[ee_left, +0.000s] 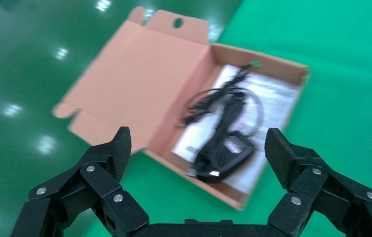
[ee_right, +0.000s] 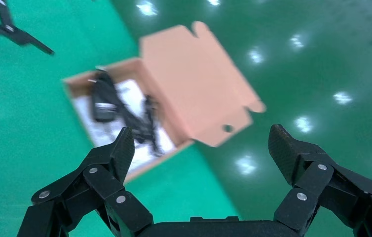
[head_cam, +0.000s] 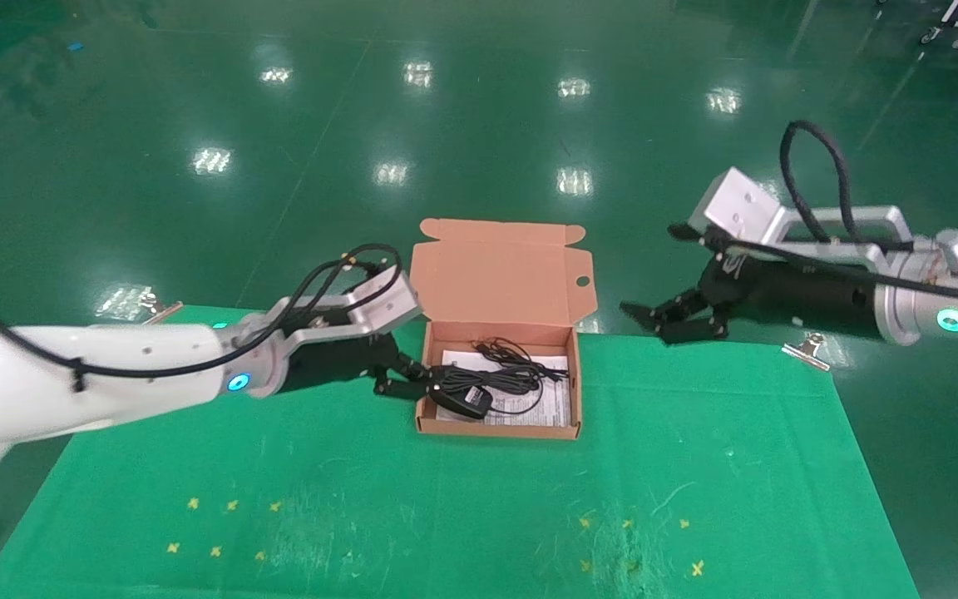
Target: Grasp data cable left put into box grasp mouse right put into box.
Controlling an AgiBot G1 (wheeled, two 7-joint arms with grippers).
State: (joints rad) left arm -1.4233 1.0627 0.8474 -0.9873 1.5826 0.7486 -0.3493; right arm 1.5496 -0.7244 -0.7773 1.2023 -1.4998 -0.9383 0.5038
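Yellow cross marks (head_cam: 215,550) dot the near end of the green cloth (head_cam: 695,433) on the table. Farther back sits the box (head_cam: 496,428), its lid flap standing open. Inside, the mouse (head_cam: 462,400) lies in the near left corner. It has a small white label, too blurry to read. The data cable (head_cam: 506,378) lies in a black bundle just behind the mouse, on the white printed sheet (head_cam: 558,408). Its print is too small to read. At the box's left wall, the left gripper (head_cam: 400,381) is wide open and holds nothing. Past the table's far edge on the right, the right gripper (head_cam: 669,320) hangs above the floor, open and empty too. A metal clip (head_cam: 807,349) pinches the cloth's far right corner.
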